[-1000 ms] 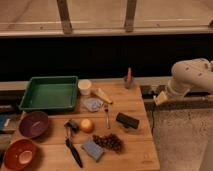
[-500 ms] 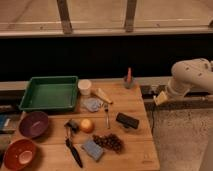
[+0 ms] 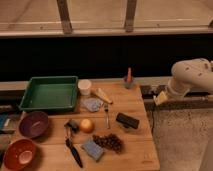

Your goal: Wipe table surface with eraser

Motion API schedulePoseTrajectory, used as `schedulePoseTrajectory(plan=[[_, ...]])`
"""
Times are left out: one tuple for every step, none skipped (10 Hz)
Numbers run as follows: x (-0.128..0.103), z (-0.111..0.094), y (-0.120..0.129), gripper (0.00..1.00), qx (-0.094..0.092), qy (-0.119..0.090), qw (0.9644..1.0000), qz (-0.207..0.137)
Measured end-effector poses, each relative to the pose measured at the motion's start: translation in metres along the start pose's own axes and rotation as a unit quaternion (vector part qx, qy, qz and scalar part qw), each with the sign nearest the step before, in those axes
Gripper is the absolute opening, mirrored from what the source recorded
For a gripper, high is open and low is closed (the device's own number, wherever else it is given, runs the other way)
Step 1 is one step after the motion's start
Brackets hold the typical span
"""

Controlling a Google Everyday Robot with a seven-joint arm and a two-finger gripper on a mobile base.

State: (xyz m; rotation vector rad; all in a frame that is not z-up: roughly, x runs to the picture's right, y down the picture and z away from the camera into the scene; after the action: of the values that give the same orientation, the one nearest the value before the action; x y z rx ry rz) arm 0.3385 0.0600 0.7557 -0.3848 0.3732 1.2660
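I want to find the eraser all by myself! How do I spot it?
Look at the wooden table, on its right side, the side nearest the robot's gripper hovering beyond that edge. The eraser lies just right of the fork, behind the grapes: the only short black block.

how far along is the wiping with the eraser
Nothing looks done yet. The eraser lies untouched on the table surface, near its right edge. In hand: nothing; the gripper hangs open beyond the table's right side, apart from the eraser. Left: reach in, grasp the eraser, wipe the wood.
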Motion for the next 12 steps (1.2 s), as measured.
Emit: schedulePoseTrajectory(plan=[[0.0, 0.0, 0.0, 0.75, 0.0, 0.0, 1.0, 0.0], [0.0, 0.0, 0.0, 0.75, 0.0, 0.0, 1.0, 0.0], [0.0, 0.0, 0.0, 0.75, 0.0, 0.0, 1.0, 0.0], [0.0, 0.0, 0.0, 0.75, 0.0, 0.0, 1.0, 0.0], [0.0, 0.0, 0.0, 0.75, 0.0, 0.0, 1.0, 0.0], [0.0, 0.0, 0.0, 0.75, 0.0, 0.0, 1.0, 0.0], [0.0, 0.0, 0.0, 0.75, 0.0, 0.0, 1.0, 0.0], [0.0, 0.0, 0.0, 0.75, 0.0, 0.0, 1.0, 0.0], [-0.001, 0.0, 0.001, 0.75, 0.0, 0.001, 1.0, -0.002], [-0.002, -0.003, 0.003, 0.75, -0.002, 0.003, 0.9999, -0.016], [-0.005, -0.005, 0.011, 0.75, -0.005, 0.004, 0.9995, -0.031], [-0.01, -0.007, 0.032, 0.75, -0.015, 0.005, 0.9983, -0.057]])
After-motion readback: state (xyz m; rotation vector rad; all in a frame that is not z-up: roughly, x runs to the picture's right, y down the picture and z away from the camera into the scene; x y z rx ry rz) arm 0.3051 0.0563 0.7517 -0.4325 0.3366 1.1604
